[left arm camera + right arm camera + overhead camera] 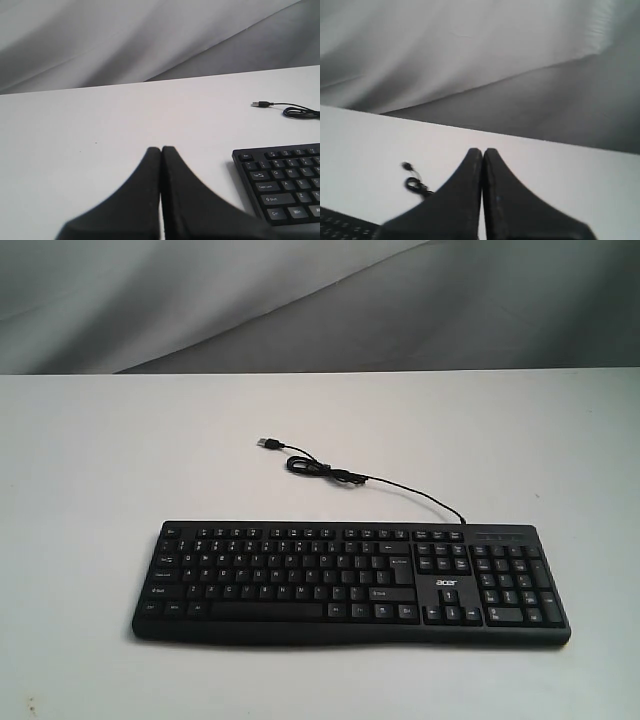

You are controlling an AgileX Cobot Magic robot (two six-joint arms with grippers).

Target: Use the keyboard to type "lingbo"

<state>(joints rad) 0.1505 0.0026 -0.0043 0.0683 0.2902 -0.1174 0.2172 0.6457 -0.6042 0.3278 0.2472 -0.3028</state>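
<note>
The wide black keyboard with white legends and an "acer" logo lies flat near the front of the white table. Its thin black USB cable curls behind it, plug lying loose. Neither arm shows in the exterior view. In the left wrist view my left gripper is shut with nothing in it, over bare table beside the keyboard's Esc corner. In the right wrist view my right gripper is shut and empty, with the cable coil and a keyboard corner off to one side.
A grey draped cloth backdrop hangs behind the table's far edge. Bare white tabletop surrounds the keyboard on all sides.
</note>
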